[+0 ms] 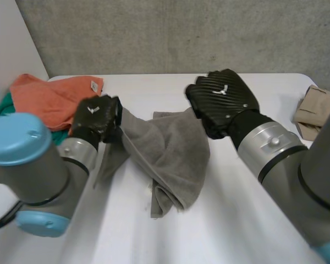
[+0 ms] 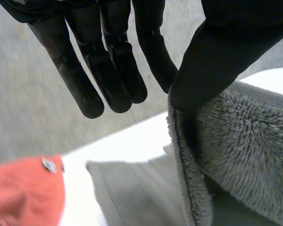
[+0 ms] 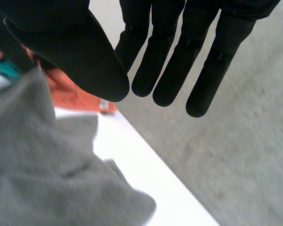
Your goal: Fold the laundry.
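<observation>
At the upper left of the frame an orange cloth (image 1: 52,96) lies crumpled on the white worktop (image 1: 236,220), with a bit of green cloth (image 1: 1,107) poking out from under it at the far left edge. Just right of that pile is the left hand (image 1: 96,118); in its wrist view its fingers (image 2: 101,70) are straight, and its thumb (image 2: 217,61) and index finger are closed on the hemmed edge of the grey towel (image 1: 168,151). The towel is bunched in the middle of the frame between the two hands, its left edge up at the left hand and its lower end lying folded on the worktop. At its upper right corner is the right hand (image 1: 223,102), whose thumb and index finger are closed together on nothing, with the towel beside the thumb. A tan folded cloth (image 1: 314,110) lies at the far right edge.
</observation>
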Motion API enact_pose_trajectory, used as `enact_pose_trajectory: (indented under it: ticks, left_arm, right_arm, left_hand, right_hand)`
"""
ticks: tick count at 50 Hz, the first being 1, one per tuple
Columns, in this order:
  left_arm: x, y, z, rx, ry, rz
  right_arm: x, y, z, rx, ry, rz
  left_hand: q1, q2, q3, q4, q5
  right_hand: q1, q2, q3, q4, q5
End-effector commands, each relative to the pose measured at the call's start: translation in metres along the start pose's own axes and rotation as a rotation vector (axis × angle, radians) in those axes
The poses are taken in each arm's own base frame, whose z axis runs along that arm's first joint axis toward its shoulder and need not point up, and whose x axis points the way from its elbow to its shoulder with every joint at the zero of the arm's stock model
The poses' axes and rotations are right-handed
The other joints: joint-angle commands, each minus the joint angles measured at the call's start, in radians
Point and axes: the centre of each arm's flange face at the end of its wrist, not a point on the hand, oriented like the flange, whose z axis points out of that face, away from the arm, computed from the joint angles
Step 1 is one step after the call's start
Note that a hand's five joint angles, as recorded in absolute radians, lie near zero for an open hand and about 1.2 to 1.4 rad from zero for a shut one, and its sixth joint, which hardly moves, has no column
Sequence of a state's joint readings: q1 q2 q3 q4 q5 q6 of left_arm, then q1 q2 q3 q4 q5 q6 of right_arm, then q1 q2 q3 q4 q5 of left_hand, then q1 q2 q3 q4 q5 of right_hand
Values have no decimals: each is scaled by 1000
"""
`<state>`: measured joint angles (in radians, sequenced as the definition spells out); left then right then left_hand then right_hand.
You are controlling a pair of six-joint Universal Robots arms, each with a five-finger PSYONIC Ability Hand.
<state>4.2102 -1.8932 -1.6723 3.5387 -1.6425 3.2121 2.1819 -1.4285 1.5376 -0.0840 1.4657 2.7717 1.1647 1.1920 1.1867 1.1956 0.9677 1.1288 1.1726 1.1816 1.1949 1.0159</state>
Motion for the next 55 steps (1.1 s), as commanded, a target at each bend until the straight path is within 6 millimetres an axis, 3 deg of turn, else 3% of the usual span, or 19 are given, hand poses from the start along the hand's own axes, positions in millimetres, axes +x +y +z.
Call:
enact_pose_trajectory:
  ticks: [1,3,6,10,15,23,25,27,28,29,31,33,35,36,39,40,45,49,55]
  left_arm:
    - [-2,-39,-21,122,94,128]
    - [-3,-44,-21,139,97,146]
    - [-4,-50,-20,157,94,152]
    - [-1,-58,-18,180,99,157]
    - [-1,-66,-17,203,97,157]
    - [4,-82,-14,255,100,153]
    - [4,-86,-14,267,97,151]
    - [4,-88,-13,271,97,150]
    - [4,-89,-13,274,96,150]
    - [4,-91,-14,281,97,150]
    - [3,-97,-17,297,94,151]
    - [1,-111,-25,338,88,150]
    - [0,-119,-30,359,83,152]
    - [-1,-122,-33,367,80,152]
    - [-4,-133,-45,388,77,152]
    - [-5,-134,-48,388,75,154]
    - [-5,-120,-59,323,86,153]
    - [-4,-93,-62,244,98,153]
    - [4,-38,-58,71,136,155]
  right_arm:
    - [22,32,20,-102,58,31]
    - [21,38,18,-133,55,45]
    - [16,49,8,-234,45,119]
    - [4,71,-6,-382,36,343]
    - [-12,95,-9,-474,10,561]
    - [-61,124,18,-497,-167,648]
    - [-72,135,28,-499,-164,634]
    - [-73,140,35,-488,-134,614]
    - [-68,143,42,-471,-81,602]
    - [-63,143,46,-459,-47,592]
    - [-54,141,49,-429,18,569]
    - [-33,125,54,-343,102,510]
    - [-15,97,51,-256,129,440]
    - [5,68,46,-177,155,337]
    - [41,31,38,-79,204,153]
    - [59,15,36,-44,226,17]
    - [76,-12,41,-32,216,-189]
    - [81,-10,55,-69,168,-197]
    - [57,49,95,-157,-16,-190]
  left_hand:
    - [232,204,210,201,254]
    - [232,204,210,201,254]
    - [232,204,210,201,254]
    - [232,204,210,201,254]
    - [232,204,210,201,254]
    - [232,204,210,201,254]
    - [232,204,210,201,254]
    - [232,204,210,201,254]
    - [232,204,210,201,254]
    - [232,204,210,201,254]
    - [232,204,210,201,254]
    - [232,204,210,201,254]
    - [232,204,210,201,254]
    - [232,204,210,201,254]
    - [232,204,210,201,254]
    - [232,204,210,201,254]
    - [232,204,210,201,254]
    - [232,204,210,201,254]
    - [232,204,210,201,254]
  right_hand:
    - [-316,-360,-369,-382,-377]
    - [-792,-836,-845,-858,-854]
    - [-954,-998,-1007,-1020,-1016]
    - [-954,-998,-1007,-1020,-1016]
    - [-954,-998,-1007,-1020,-1016]
    - [-954,-998,-1007,-1020,-1016]
    - [-749,-793,-802,-815,-810]
    - [-344,-388,-397,-410,-406]
    - [172,129,119,106,111]
    - [267,223,214,200,205]
    - [267,224,215,201,206]
    - [267,224,215,201,206]
    - [267,224,215,201,206]
    - [267,224,215,201,206]
    - [267,224,215,201,206]
    - [267,224,215,201,206]
    - [267,224,215,201,206]
    - [267,224,215,201,206]
    - [267,224,215,201,206]
